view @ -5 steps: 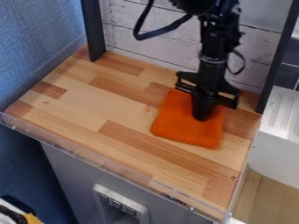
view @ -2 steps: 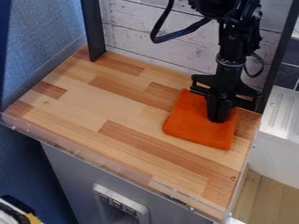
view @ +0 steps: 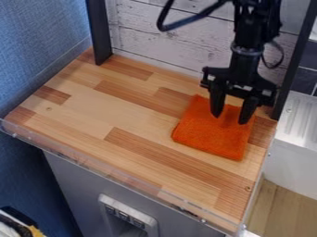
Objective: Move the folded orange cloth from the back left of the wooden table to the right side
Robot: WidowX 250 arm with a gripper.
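Note:
The black gripper (view: 229,119) hangs over the upper part of an orange cloth (view: 213,135), its two fingers spread apart with nothing between them. The cloth lies flat, roughly square, on the right side of the wooden counter (view: 133,109). Parts of the cloth's back edge are hidden behind the fingers. Whether the fingertips touch the cloth, I cannot tell.
A white plank wall (view: 167,41) stands behind the counter, between two dark posts. A clear rim (view: 111,176) runs along the front edge. To the right is a white ribbed unit (view: 300,139); a blue panel is on the left.
The cloth moved right along the counter with the gripper, which was closed over it. Since then the fingers have opened and risen a little, and the cloth has stayed put.

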